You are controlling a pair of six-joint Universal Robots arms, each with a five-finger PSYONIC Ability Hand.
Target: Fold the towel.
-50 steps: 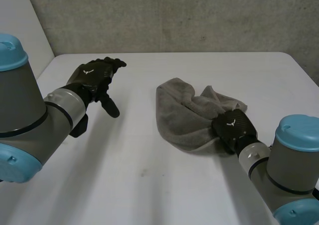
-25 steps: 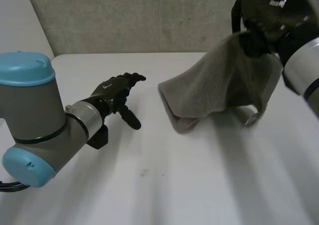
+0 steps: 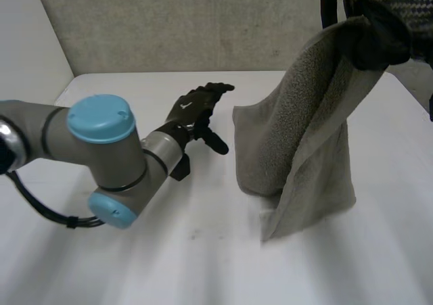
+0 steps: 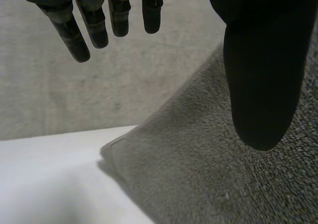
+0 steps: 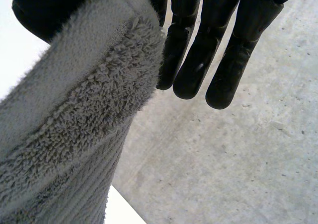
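The grey towel [image 3: 304, 136] hangs from my right hand [image 3: 379, 14], which is raised high above the table's right side and shut on the towel's top edge. The lower end of the towel hangs spread out over the white table [image 3: 135, 264]. In the right wrist view the towel [image 5: 64, 149] is pinched beside the fingers [image 5: 198, 60]. My left hand [image 3: 193, 109] is open, fingers straight, just left of the hanging cloth and apart from it. Seen from the left wrist, the towel [image 4: 208, 174] lies close beyond the thumb [image 4: 258, 75] and fingers [image 4: 94, 20].
A grey concrete wall [image 3: 189, 21] runs behind the table's far edge. My left arm [image 3: 101, 156] stretches across the left half of the table. Bare table lies in front of the towel.
My right hand has lifted the towel from the table high up, so it now hangs nearly straight. My left arm has reached right, bringing its hand close to the towel.
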